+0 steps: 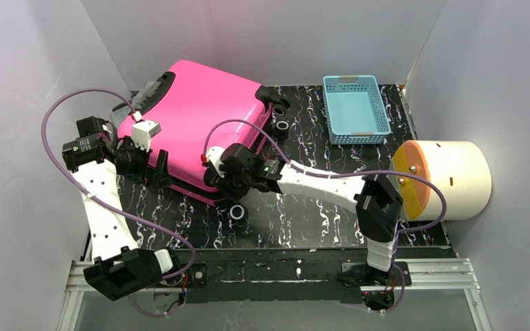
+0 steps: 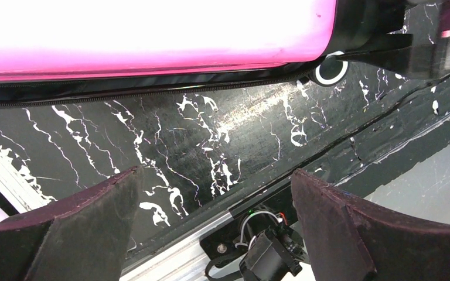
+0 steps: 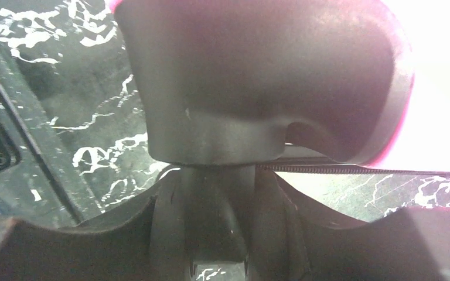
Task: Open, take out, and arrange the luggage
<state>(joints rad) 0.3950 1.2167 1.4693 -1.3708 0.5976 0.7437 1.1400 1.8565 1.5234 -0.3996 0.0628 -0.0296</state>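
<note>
The luggage [image 1: 200, 114], a hot-pink hard-shell suitcase, lies flat on the black marbled mat, handle end at the far left, black wheels at the right. My right gripper [image 1: 224, 176] is at its near right corner, shut on a black corner wheel [image 3: 217, 216] under the wheel housing [image 3: 240, 76]. My left gripper [image 1: 159, 176] is open and empty beside the suitcase's near left edge. In the left wrist view its fingers [image 2: 94, 222] stand wide apart over the mat, with the pink shell [image 2: 152, 29] and its open zipper [image 2: 152, 88] above them.
A light-blue plastic basket [image 1: 356, 140] stands at the back right. A cream cylinder [image 1: 459, 179] with an orange end lies at the right edge. Another suitcase wheel [image 1: 238, 212] rests on the mat [image 1: 303, 214]. Grey walls enclose the table.
</note>
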